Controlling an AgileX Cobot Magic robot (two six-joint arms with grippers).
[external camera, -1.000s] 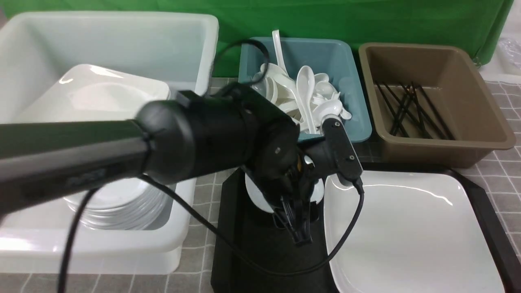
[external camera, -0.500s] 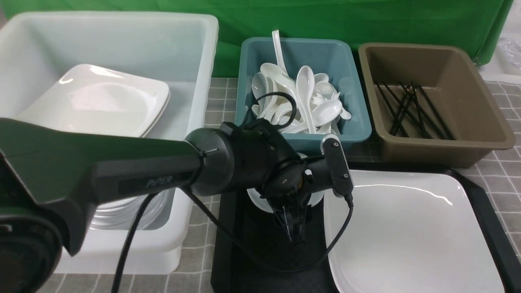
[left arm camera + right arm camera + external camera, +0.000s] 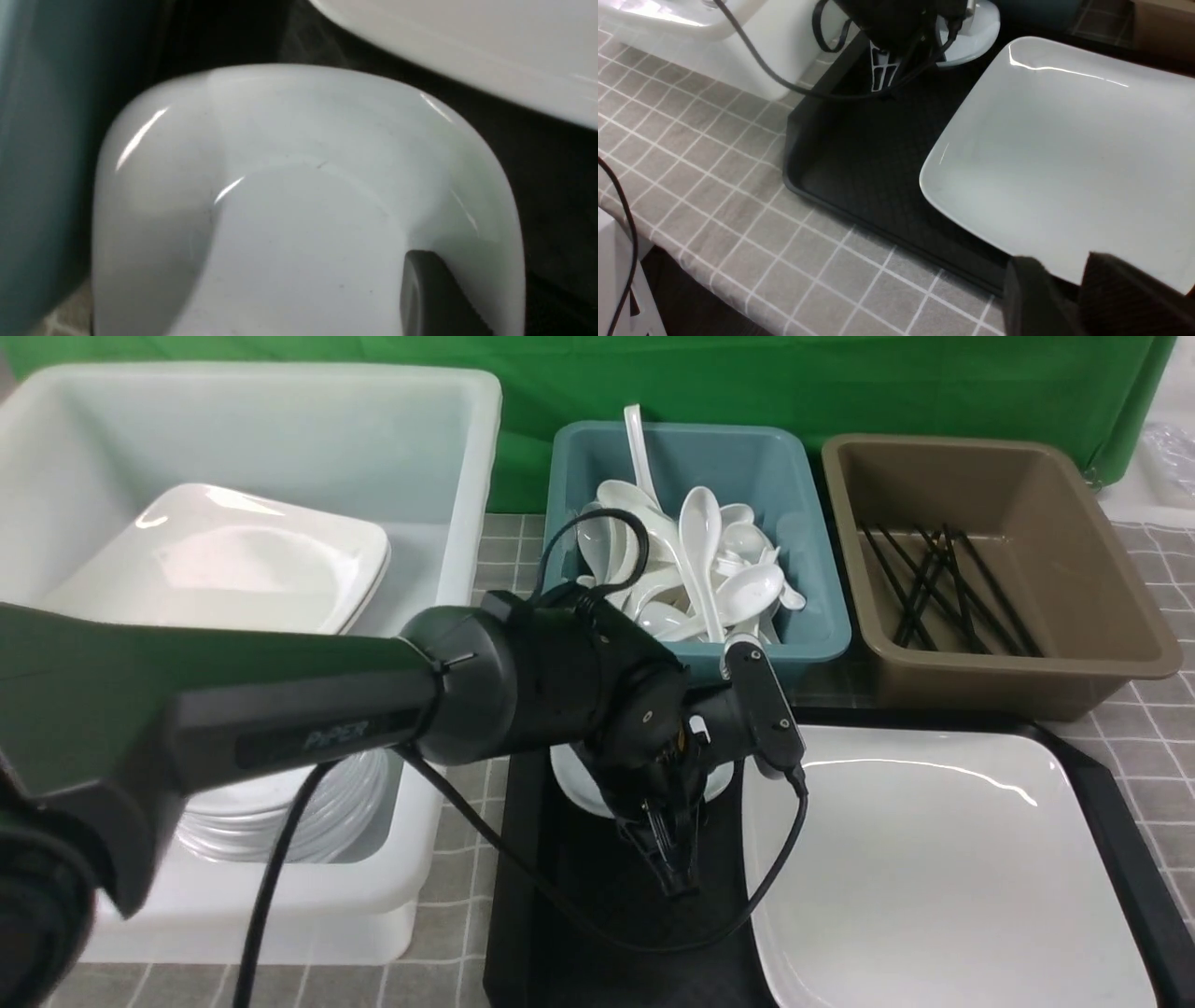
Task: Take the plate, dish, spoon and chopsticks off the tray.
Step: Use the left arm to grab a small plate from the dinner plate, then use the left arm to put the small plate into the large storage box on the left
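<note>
So, going left to right, the white tub [image 3: 471, 476] is sitting off to the left of your left fingers, holding stacked plates and small dishes, so I'm guessing that's where you're heading with this one. Your left gripper [image 3: 476, 275] is clamping the side wall of the small dish [image 3: 299, 224], one finger reaching inside; the other is hiding, probably backing the wall from outside. Pinching there is making sense, since the wall is giving you something to grab, though that glossy curve could be slipping or tipping on you.

Just beyond those fingers, the blue tub [image 3: 836, 616] is holding loose spoons [image 3: 700, 551]. The big plate [image 3: 943, 859] is lying flat on the tray [image 3: 1144, 896], to the right of the left fingers, waiting its turn. Farther right and back, the brown tub [image 3: 1027, 663] is keeping the chopsticks [image 3: 943, 588] together. Your right gripper [image 3: 1062, 259] is hanging near the plate's edge, fingers slightly apart, gripping nothing, probably staying clear while the left is working.
</note>
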